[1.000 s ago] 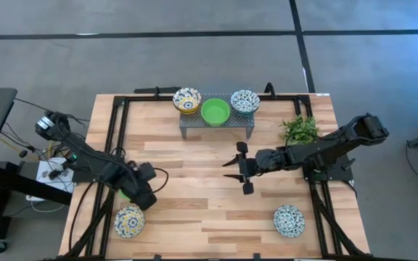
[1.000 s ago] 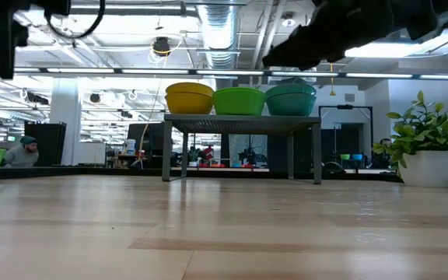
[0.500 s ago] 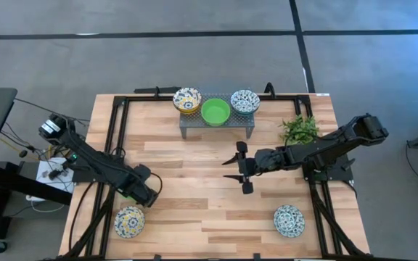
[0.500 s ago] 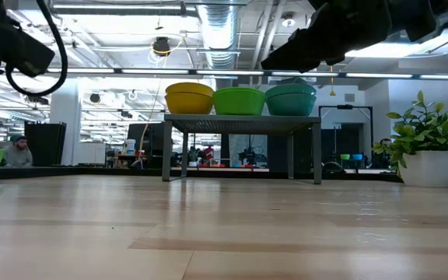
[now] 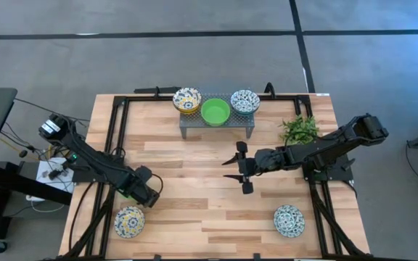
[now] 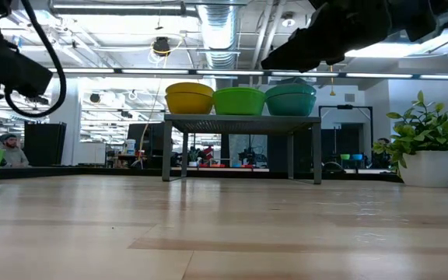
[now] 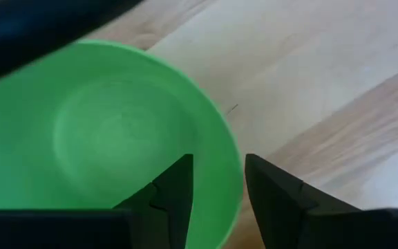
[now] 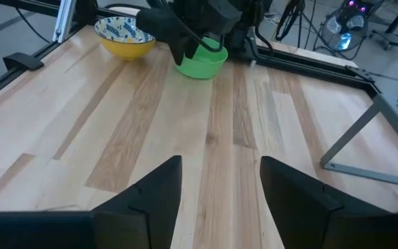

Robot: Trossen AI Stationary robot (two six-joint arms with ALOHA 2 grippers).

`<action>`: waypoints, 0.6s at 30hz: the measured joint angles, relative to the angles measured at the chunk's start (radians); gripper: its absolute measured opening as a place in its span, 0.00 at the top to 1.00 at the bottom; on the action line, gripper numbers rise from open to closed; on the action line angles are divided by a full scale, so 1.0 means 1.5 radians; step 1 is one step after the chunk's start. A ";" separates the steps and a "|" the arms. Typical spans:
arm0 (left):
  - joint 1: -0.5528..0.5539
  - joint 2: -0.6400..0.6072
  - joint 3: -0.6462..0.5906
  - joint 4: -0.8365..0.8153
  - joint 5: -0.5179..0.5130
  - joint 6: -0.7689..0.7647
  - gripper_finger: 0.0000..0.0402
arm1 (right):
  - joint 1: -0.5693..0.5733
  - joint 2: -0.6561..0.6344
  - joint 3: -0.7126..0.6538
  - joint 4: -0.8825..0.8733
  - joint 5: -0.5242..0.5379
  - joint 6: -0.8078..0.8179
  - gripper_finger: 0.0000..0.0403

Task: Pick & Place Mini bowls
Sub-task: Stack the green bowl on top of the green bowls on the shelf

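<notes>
The left gripper sits low over the table's left side, its fingers parted astride the rim of a plain green bowl, one finger inside and one outside. A yellow patterned bowl lies just beside it, toward the front edge. The right gripper hovers mid-table, fingers spread wide and empty. Three more bowls sit on the rack at the back, and another patterned bowl lies at front right.

A grey floor surrounds the wooden table; ceiling ducts and lights hang beyond.
</notes>
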 joint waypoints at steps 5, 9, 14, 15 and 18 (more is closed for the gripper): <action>0.000 0.000 -0.007 0.020 -0.009 0.058 0.77 | 0.000 0.000 0.000 0.000 0.000 -0.032 0.51; 0.002 0.000 -0.007 0.080 -0.019 0.111 0.95 | 0.000 0.000 0.000 0.001 0.000 -0.035 0.52; 0.019 -0.001 0.019 0.127 -0.035 0.170 0.97 | 0.000 0.000 0.000 0.001 0.000 -0.035 0.54; 0.023 -0.001 0.030 0.128 -0.042 0.194 0.97 | 0.000 0.000 0.000 0.001 0.000 -0.035 0.54; 0.044 -0.001 0.077 0.134 -0.072 0.310 0.98 | 0.000 0.000 0.000 0.001 0.000 -0.035 0.55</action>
